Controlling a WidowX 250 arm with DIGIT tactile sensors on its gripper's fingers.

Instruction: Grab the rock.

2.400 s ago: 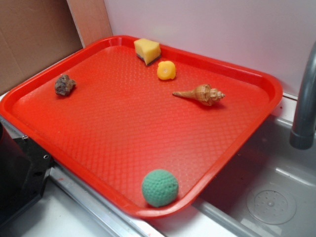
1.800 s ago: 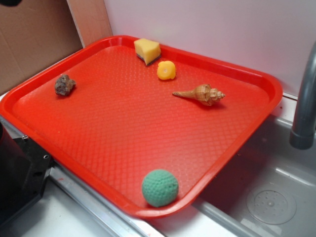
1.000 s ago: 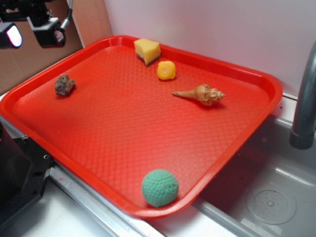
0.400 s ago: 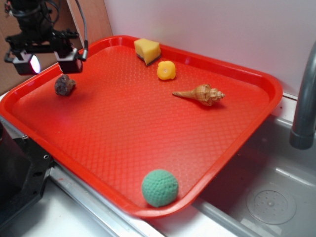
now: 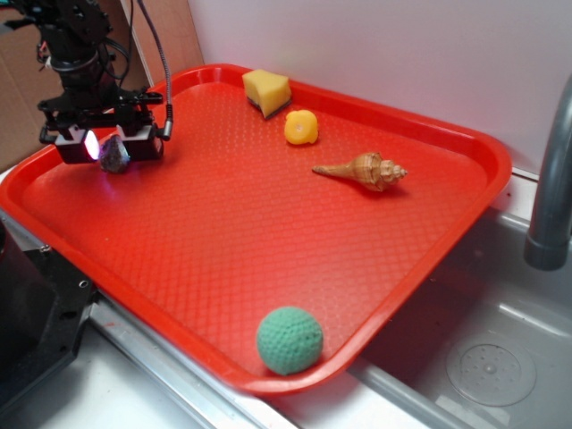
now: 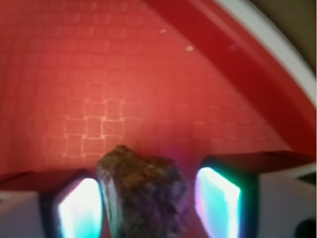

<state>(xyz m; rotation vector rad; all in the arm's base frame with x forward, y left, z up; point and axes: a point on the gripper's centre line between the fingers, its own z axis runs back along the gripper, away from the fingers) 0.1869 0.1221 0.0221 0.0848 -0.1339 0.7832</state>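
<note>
The rock (image 5: 113, 155) is a small lumpy dark brown-grey stone on the far left of the red tray (image 5: 268, 232). My gripper (image 5: 109, 147) has come down around it, one finger on each side. In the wrist view the rock (image 6: 143, 191) sits between the two glowing pads (image 6: 79, 208). The left pad is close to the rock and a small gap shows on the right side. The jaws stand open.
Also on the tray are a tan spiral seashell (image 5: 365, 170), a yellow sponge block (image 5: 266, 91), a small orange-yellow piece (image 5: 301, 127) and a green knitted ball (image 5: 290, 340). The tray's raised rim (image 6: 237, 59) runs close behind the rock. A sink and a grey faucet (image 5: 550, 188) lie to the right.
My gripper came into view from the upper left and came down until its fingers straddle the rock. The rock and the other things have not moved.
</note>
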